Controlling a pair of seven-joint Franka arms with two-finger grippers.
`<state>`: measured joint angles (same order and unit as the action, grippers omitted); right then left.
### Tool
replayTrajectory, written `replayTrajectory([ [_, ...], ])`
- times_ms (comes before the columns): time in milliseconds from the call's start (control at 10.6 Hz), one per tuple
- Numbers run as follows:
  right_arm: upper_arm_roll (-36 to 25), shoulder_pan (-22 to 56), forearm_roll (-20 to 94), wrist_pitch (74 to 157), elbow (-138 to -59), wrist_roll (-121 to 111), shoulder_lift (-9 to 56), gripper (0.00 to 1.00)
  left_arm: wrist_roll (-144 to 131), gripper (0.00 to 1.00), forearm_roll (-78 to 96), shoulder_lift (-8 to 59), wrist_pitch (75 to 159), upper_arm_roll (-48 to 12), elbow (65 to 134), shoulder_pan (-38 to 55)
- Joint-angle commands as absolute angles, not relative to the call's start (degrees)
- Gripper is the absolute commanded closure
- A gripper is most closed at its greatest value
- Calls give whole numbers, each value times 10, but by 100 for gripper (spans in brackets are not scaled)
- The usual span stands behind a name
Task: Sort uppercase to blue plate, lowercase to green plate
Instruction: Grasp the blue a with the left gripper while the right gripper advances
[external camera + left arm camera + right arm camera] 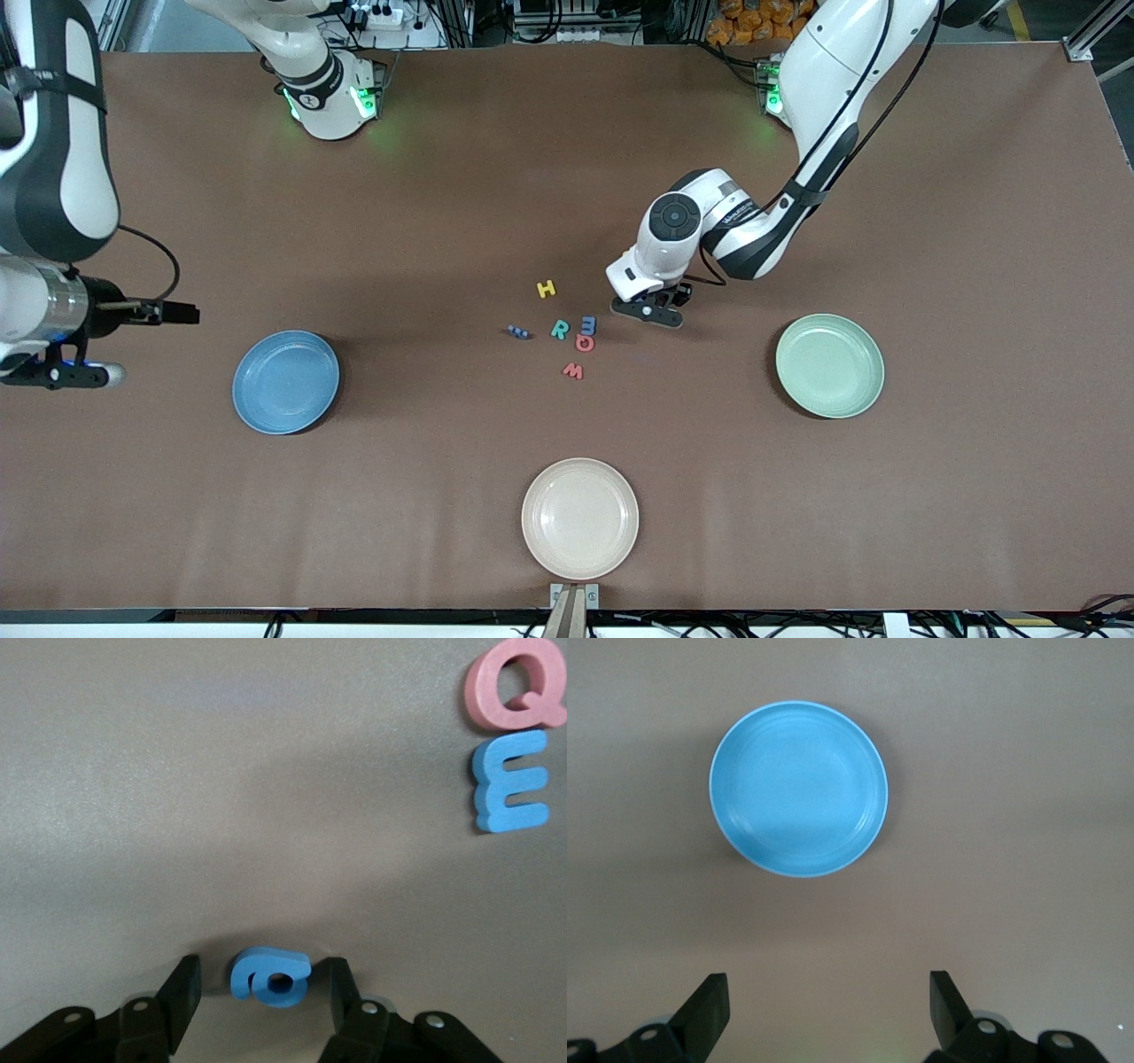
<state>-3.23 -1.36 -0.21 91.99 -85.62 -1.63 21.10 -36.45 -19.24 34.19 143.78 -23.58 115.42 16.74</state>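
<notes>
The small blue foam lowercase a (270, 976) is seen lying flat on the brown table between the spread, not yet touching fingers of the left gripper (264, 990), while the wide-open right gripper (828, 1001) is moving near the light-blue round plate (799, 788).

blue a (270, 976): hidden under left end effector (653, 308) in front view
small blue letter (518, 332): too small to read

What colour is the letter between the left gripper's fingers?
Blue: the lowercase a sits between the left gripper fingers, clearest in the left wrist view.
</notes>
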Motion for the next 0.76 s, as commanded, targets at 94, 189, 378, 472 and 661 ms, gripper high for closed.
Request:
replayTrajectory([
  [94,-28,7,30,971,-855,-11,248,0,-387,45,-213,347,1440,-234,1143,171],
  [189,-28,15,36,979,-855,-11,260,0,-387,53,-213,347,1439,-234,1141,171],
  [378,-28,24,40,993,-855,-10,270,0,-387,76,-213,348,1439,-233,1140,171],
  [472,-28,31,50,991,-855,-10,270,0,-387,96,-213,348,1438,-233,1138,171],
  [661,-28,35,53,993,-856,-9,281,0,-387,100,-213,342,1435,-233,1136,169],
])
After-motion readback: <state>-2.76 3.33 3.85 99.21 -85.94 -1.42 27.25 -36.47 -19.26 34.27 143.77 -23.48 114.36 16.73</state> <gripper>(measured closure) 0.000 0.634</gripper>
